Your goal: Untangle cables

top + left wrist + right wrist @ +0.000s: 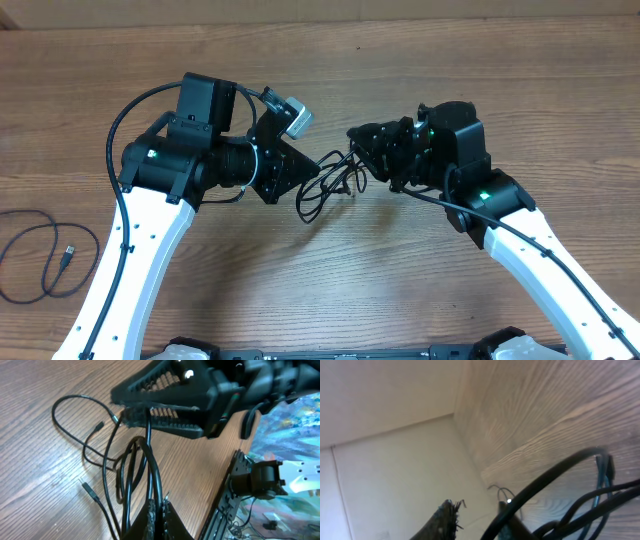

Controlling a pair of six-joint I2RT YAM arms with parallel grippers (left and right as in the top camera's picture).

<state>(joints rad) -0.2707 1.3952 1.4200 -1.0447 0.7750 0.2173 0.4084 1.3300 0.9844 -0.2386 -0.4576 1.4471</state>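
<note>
A wood-grain table point(330, 290) filled the overhead view, with a pale wall point(380, 410) meeting its far edge in the right wrist view. At the centre of the overhead frame the two arms faced each other, and the tangled cables point(325, 190) hung in the gap between them, a small knot of thin black loops held above the wood just below the line joining the two tips. The left gripper point(312, 172) pointed toward the right of the frame with its fingers pressed together, and in its own wrist view several strands rose straight out of the pinched tips at the bottom centre point(159, 517), so it was clamped on the tangle. The right gripper point(358, 145) pointed toward the left of the frame from the upper middle. Seen from the left wrist camera it filled the top of the picture point(120, 407), its fingers drawn into a narrow wedge with one strand running up between them, not yet gripped. Below it the loops point(132, 470) hung above the table, and a small plug point(90, 491) lay free at the lower left. Well apart from all this, at the lower left edge of the overhead frame, a loose cable point(68, 254) lay in one open curl on the table, touched by neither arm.
</note>
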